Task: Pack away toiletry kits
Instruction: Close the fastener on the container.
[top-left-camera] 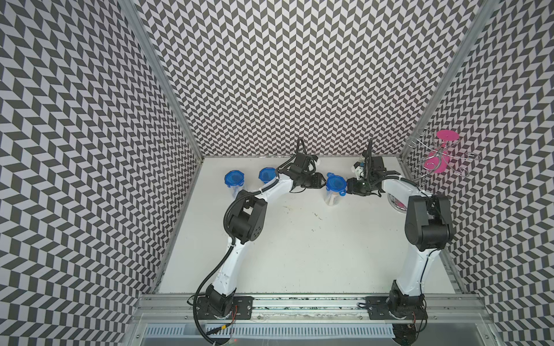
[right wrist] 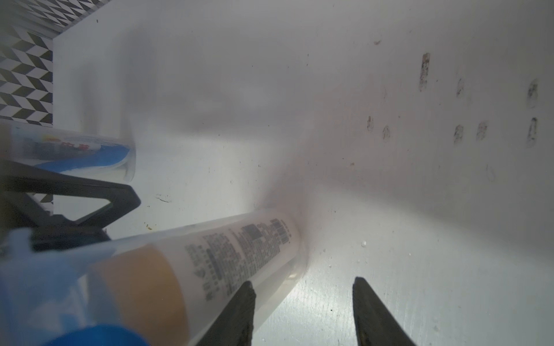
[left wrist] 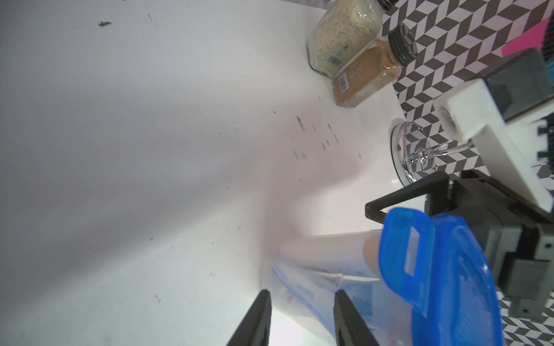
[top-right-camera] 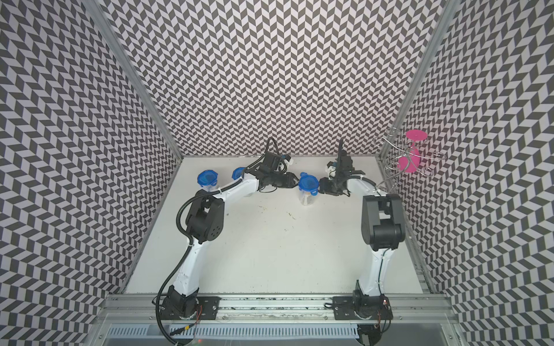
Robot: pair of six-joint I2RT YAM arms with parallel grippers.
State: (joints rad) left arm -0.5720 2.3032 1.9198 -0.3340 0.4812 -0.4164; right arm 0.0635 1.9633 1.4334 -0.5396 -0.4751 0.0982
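Beside the cup (top-left-camera: 332, 200), left gripper (left wrist: 301, 296) at 9 o'clock, right gripper (right wrist: 304, 284) at 3; both half spread, empty. Best brace one side; press lid (top-left-camera: 335, 183) tabs squarely.

Three clear cups with blue lids: left cup (top-left-camera: 234, 179), next cup (top-left-camera: 266, 174), middle cup (top-left-camera: 335, 184). Two spice jars: pale jar (left wrist: 341, 39), brown jar (left wrist: 367, 76). One wire stand (top-left-camera: 439, 154) with pink parts. Two robot arms: left arm (top-left-camera: 232, 266), right arm (top-left-camera: 416, 269). One gold-capped white tube (right wrist: 239, 248) and one white-blue toothpaste tube (right wrist: 81, 146) inside cups.

White table (top-left-camera: 299, 254), three lidded cups (top-left-camera: 335, 183), two spice jars (left wrist: 341, 39), wire stand (left wrist: 403, 155)
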